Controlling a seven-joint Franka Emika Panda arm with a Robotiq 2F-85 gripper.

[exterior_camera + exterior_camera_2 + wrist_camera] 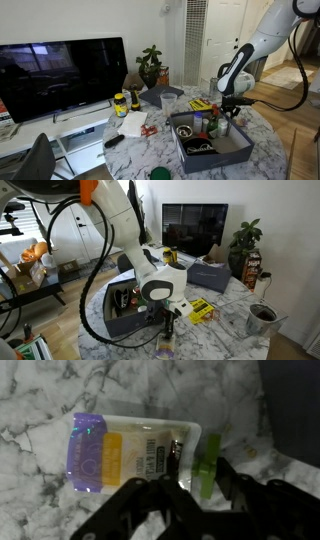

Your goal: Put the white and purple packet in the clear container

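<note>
Currently logged, item by item.

1. White and purple flat packet with a yellow patch (130,450): lies flat on the white, grey-veined marble table (40,390), long side running left to right in the wrist view. Bare marble borders its left, upper and lower edges. A small green strip (207,465) sits at its right end.

2. Black Robotiq gripper (198,488): fingers spread apart and still closing. It hangs directly over the packet's right end, and the green strip shows in the gap between the fingers. In both exterior views it points down close to the tabletop (228,104) (168,328).

3. Large grey-blue tray of mixed items (215,152): just beside the gripper, its wall limiting room on that side.

4. Small clear plastic container (168,102): on the table, apart from the gripper, on the television side.

5. Yellow flat pack (200,308): on the marble near the gripper.

6. Dark area, upper right corner of the wrist view: cannot tell what it is.
</note>
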